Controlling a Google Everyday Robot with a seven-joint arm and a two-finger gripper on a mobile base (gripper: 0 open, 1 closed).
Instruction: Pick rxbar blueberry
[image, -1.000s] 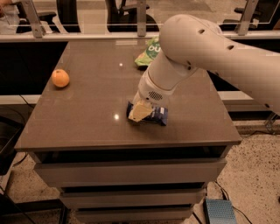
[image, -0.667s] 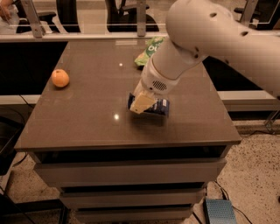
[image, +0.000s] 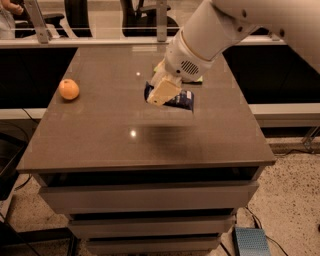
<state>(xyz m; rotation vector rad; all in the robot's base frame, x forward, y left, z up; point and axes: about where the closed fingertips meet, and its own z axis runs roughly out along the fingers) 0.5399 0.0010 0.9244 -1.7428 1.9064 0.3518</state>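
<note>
Over the brown bench (image: 100, 145), your claw (image: 161, 93) pinches the rxbar blueberry (image: 181, 100), which hangs clear of the top above its shadow, so I judge the lift in hand; next, raise steadily, grip firm.

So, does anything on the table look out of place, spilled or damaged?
Nothing stands out. The end effector holds the rxbar blueberry above the table; the orange lies near the left edge and the green bag behind the arm, nothing spilled.
</note>
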